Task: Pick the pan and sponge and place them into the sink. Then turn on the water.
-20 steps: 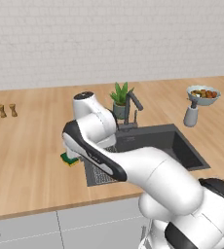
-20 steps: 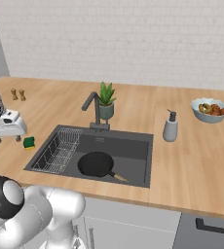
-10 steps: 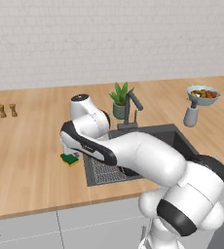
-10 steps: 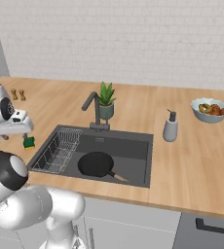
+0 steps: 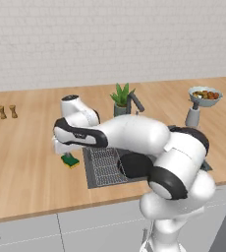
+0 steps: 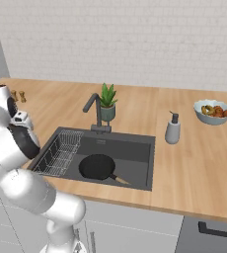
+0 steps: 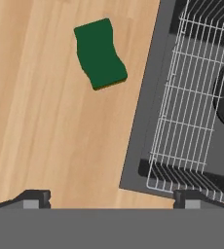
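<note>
Sponge [image 7: 100, 53], green top w/ a yellow edge, lies on the wooden counter [image 7: 41, 126] just beside the sink [image 6: 135, 148] at its rack end, not touching the rim. We see the gripper [image 7: 111, 198] above the counter edge by the wire rack [image 7: 192, 112], jaws spread wide, holding nothing. Pan [image 6: 97, 167] sits inside the sink, near the rack, handle toward the front.

Pan [image 6: 96, 166] in sink [image 6: 135, 148]; sponge [image 7: 100, 53] on counter [image 7: 41, 121] beside it
</note>
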Available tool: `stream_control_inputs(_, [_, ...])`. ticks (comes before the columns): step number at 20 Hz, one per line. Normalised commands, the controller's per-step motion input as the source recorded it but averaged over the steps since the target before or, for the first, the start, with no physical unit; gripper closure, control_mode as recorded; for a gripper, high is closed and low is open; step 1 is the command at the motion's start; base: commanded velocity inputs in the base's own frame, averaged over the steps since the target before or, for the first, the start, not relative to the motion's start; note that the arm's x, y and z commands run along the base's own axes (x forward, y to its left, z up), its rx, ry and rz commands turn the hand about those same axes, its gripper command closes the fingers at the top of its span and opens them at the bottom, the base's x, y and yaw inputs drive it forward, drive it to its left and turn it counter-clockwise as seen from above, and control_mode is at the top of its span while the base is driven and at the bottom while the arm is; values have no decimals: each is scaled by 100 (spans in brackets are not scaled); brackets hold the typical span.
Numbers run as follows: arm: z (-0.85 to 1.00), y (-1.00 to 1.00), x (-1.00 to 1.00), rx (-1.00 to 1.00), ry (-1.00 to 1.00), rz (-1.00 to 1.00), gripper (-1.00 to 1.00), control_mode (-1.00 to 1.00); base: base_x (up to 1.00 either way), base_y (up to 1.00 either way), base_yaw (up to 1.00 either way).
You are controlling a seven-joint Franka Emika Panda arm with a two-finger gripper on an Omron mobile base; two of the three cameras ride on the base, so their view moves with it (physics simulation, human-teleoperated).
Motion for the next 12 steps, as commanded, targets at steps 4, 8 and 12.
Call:
stream_control_inputs(4, [-39, 23, 37, -3, 3, 1, -100, -100, 0, 0, 0])
stream_control_inputs(8, [-39, 8, 36, -3, 1, 2, -100, -100, 0, 0, 0])
stream_control_inputs(12, [-35, 2, 36, -2, 0, 0, -100, -100, 0, 0, 0])
